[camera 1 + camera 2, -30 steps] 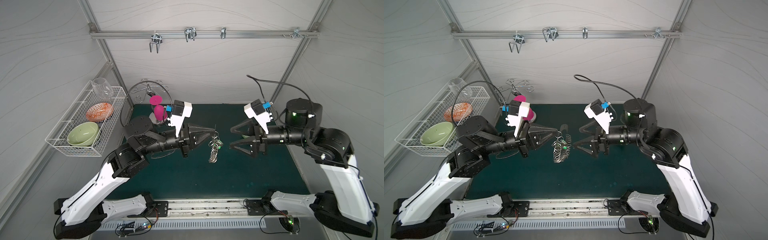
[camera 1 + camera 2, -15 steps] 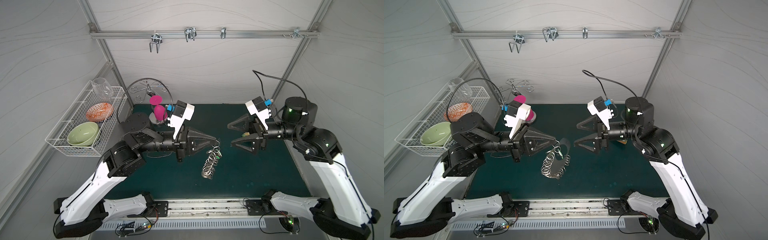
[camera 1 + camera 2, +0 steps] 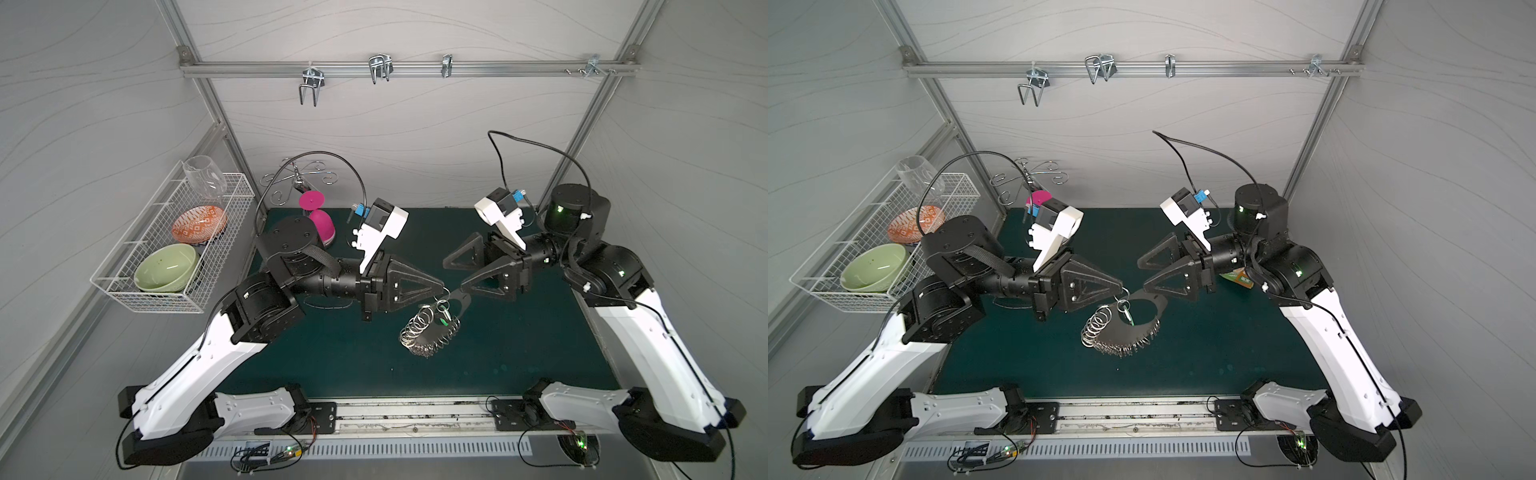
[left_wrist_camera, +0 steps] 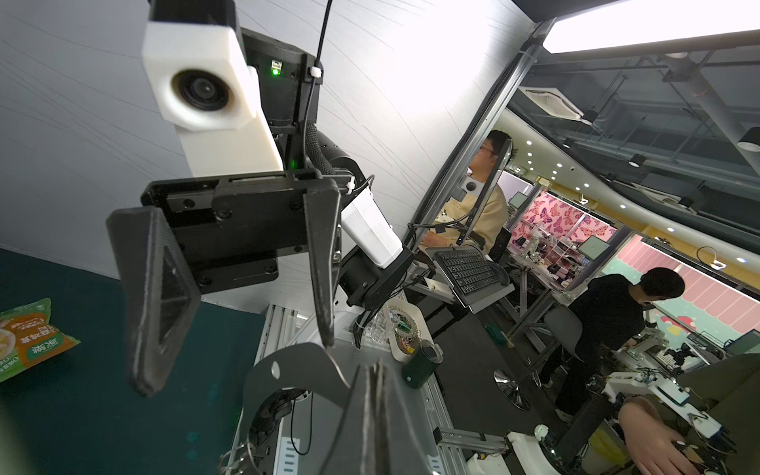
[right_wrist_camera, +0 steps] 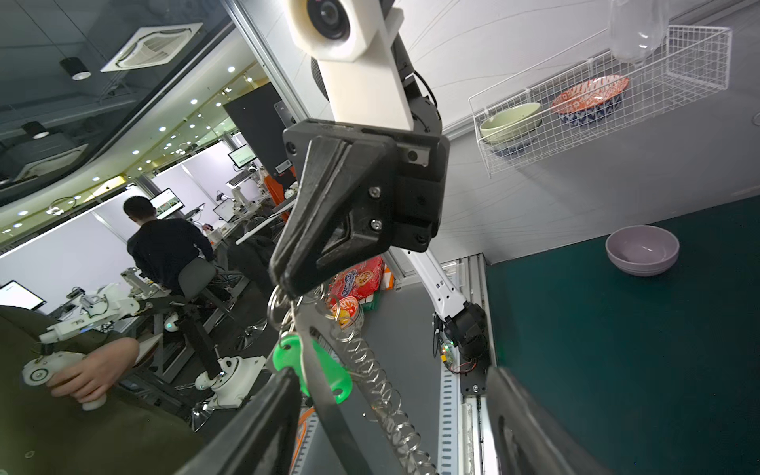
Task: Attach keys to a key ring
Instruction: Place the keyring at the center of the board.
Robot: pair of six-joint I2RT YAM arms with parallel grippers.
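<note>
In both top views two grippers, one key ring (image 3: pixel 1156 305) and one green key (image 3: pixel 1128 320) are counted just below frame centre: the ring is pinched by the closed left gripper (image 3: pixel 1121 289), while the right gripper (image 3: pixel 1141 274) is spread wide, nothing held. In the left wrist view one right fingertip (image 4: pixel 327 337) is seen at the ring's edge, lower centre. In the right wrist view the green key is hung beside the ring, which was edge-on a second earlier and is now tilted flatter.
</note>
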